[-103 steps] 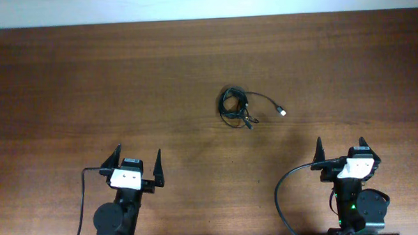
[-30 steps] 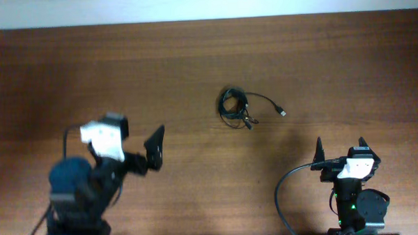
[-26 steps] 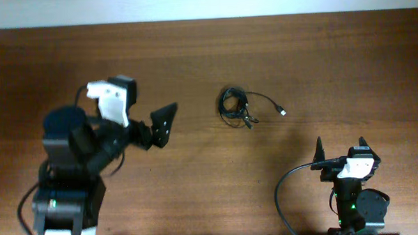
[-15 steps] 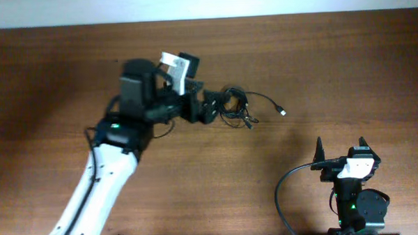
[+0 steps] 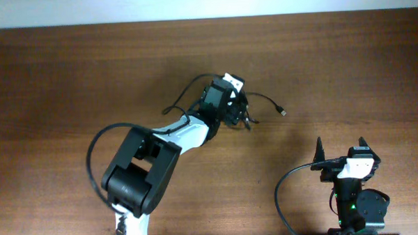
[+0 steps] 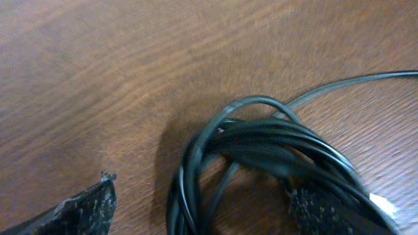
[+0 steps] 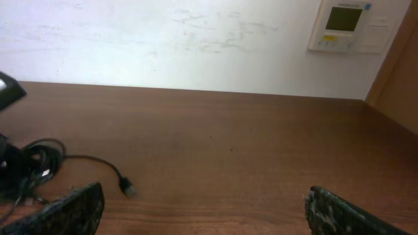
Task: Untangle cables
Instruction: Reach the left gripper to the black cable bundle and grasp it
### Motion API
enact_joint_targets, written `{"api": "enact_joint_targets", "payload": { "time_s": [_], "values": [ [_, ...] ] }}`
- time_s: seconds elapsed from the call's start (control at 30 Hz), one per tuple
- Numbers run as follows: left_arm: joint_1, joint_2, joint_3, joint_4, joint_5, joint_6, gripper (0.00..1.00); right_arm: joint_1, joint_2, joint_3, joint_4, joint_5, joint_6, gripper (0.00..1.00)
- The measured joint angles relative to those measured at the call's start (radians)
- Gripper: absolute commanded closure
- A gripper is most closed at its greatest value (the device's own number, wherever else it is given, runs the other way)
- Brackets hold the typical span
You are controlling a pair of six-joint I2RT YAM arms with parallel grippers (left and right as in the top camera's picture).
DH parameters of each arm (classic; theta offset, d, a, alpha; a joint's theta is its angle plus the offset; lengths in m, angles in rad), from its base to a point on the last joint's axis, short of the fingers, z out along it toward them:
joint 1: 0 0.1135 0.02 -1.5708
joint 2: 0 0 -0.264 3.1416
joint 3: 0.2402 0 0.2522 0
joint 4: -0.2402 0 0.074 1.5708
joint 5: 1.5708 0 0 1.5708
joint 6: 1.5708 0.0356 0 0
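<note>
Cables (image 6: 261, 140): tangled coil, middle of table (image 5: 89, 66), one plug end (image 5: 283, 113) trailing right. Left gripper (image 6: 202, 210): jaws wide, straddling coil, nothing clamped. Right gripper (image 7: 204, 212): wide open, empty, well apart. Step: first grasp. Next: pinch coil, right arm draws a strand free

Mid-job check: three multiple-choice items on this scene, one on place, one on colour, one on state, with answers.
1. The tangled bundle of thin black cables lies: A) between the fingers of the left gripper; B) on the floor; C) in a bin.
2. The table top is: A) white; B) brown wood; C) green.
3. The right gripper is: A) shut on a cable; B) shut, empty; C) open, empty.
Answers: 1 A, the left wrist view shows a finger on each side; 2 B, wood grain shows; 3 C, spread with nothing between.
</note>
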Motion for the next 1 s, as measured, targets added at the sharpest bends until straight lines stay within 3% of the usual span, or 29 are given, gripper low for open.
{"api": "enact_joint_targets", "payload": {
  "time_s": [0.03,0.07,0.13,0.17,0.3,0.37,0.47,0.5,0.53,0.57,0.6,0.63,0.77,0.8,0.83,0.9,1.0],
  "values": [
    [0.0,0.018,0.001,0.031,-0.001,0.008,0.38,0.0,0.0,0.0,0.0,0.0,0.0,0.02],
    [0.0,0.03,0.002,0.053,-0.005,0.023,0.63,0.0,0.0,0.0,0.0,0.0,0.0,0.02],
    [-0.001,0.044,0.004,0.063,-0.008,0.032,0.99,0.0,0.0,0.0,0.0,0.0,0.0,0.02],
    [-0.001,0.045,0.005,0.054,-0.014,0.035,1.0,0.0,0.0,0.0,0.0,0.0,0.0,0.02],
    [-0.006,0.043,0.034,-0.046,-0.215,-0.07,1.0,0.0,0.0,0.0,0.0,0.0,0.0,0.02],
    [0.025,0.002,0.042,-0.205,-0.257,-0.203,1.0,0.0,0.0,0.0,0.0,0.0,0.0,0.02],
    [0.075,-0.122,0.011,-0.466,-0.229,-0.311,0.97,0.0,0.001,0.0,0.0,0.0,0.0,0.02],
    [0.075,-0.173,0.005,-0.539,-0.218,-0.35,0.89,0.0,0.0,0.0,0.0,0.0,0.0,0.02],
    [0.074,-0.245,0.004,-0.639,-0.206,-0.422,0.59,0.0,0.001,0.0,0.0,0.0,0.0,0.02],
    [0.074,-0.31,0.002,-0.699,-0.185,-0.495,0.51,0.0,0.0,0.0,0.0,0.0,0.0,0.02],
    [0.074,-0.357,0.003,-0.734,-0.153,-0.561,0.29,0.0,0.0,0.0,0.0,0.0,0.0,0.02],
    [0.074,-0.372,0.003,-0.741,-0.112,-0.618,0.01,0.0,0.0,0.0,0.0,0.0,0.0,0.02],
    [0.074,-0.372,0.003,-0.753,-0.051,-0.681,0.01,0.0,0.0,0.0,0.0,0.0,0.0,0.02],
    [0.074,-0.372,0.003,-0.754,-0.049,-0.677,0.09,0.0,0.0,0.0,0.0,0.0,0.0,0.02],
    [0.074,-0.372,0.003,-0.754,-0.05,-0.671,0.3,0.0,0.0,0.0,0.0,0.0,0.0,0.02],
    [0.074,-0.372,0.002,-0.755,-0.05,-0.658,0.39,0.0,0.0,0.0,0.0,0.0,0.001,0.01],
    [0.074,-0.372,-0.02,-0.716,-0.051,-0.655,0.38,0.0,0.0,0.0,0.0,0.0,0.0,0.02]
  ]
}}
